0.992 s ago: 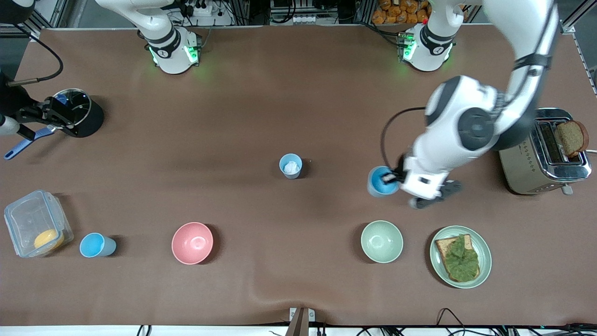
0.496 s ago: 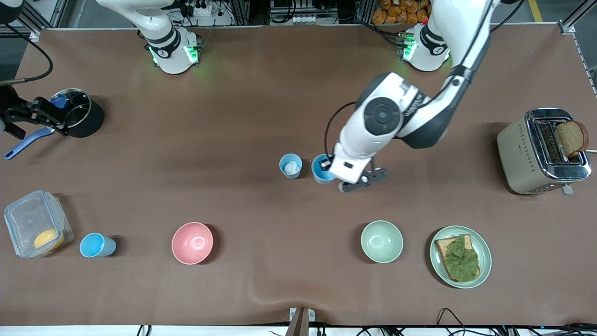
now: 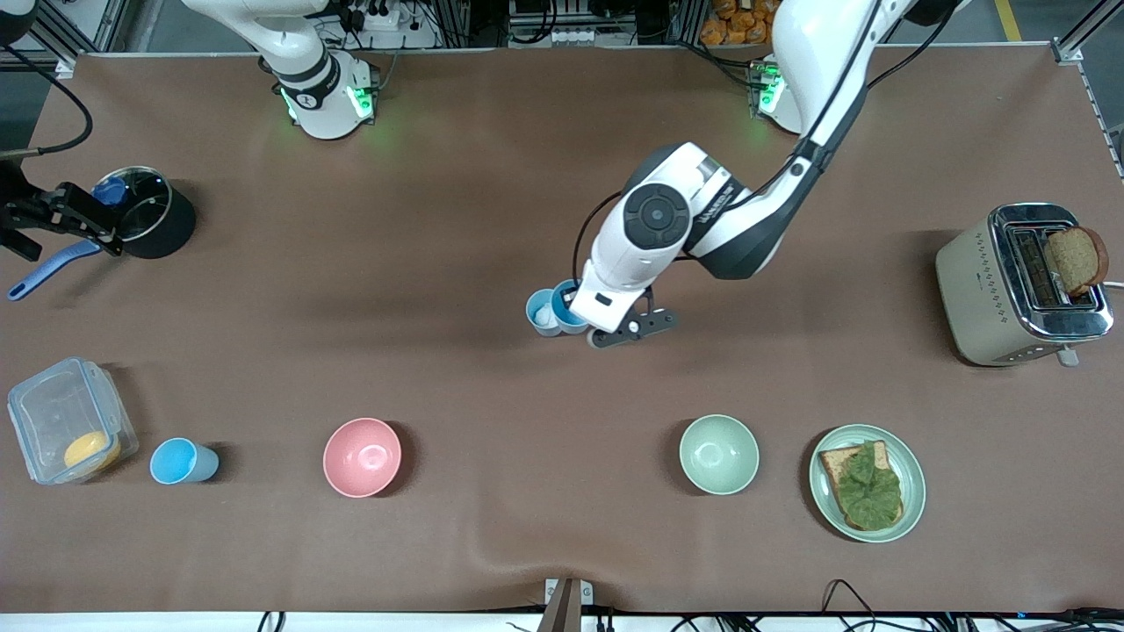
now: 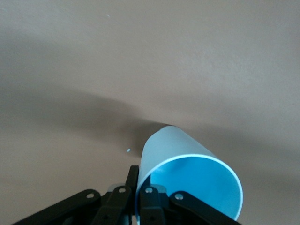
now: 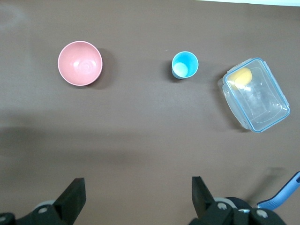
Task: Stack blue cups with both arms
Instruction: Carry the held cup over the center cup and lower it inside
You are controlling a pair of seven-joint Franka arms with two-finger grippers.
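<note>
Left gripper [image 3: 575, 309] is clamping the brighter blue cup [image 4: 190, 176] by its rim, over the paler cup [image 3: 542, 312] mid-table; the front and left wrist views show this pinch. Right gripper [image 5: 138, 199] is waiting, fingers spread, above the pot [image 3: 149, 211]; its wrist view is showing a third blue cup [image 5: 184, 64].

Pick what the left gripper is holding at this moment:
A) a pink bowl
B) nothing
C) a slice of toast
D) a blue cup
D: the left gripper has its jaws shut on the rim of a blue cup, carried right beside the paler cup at mid-table; the pink bowl sits untouched on the table.
</note>
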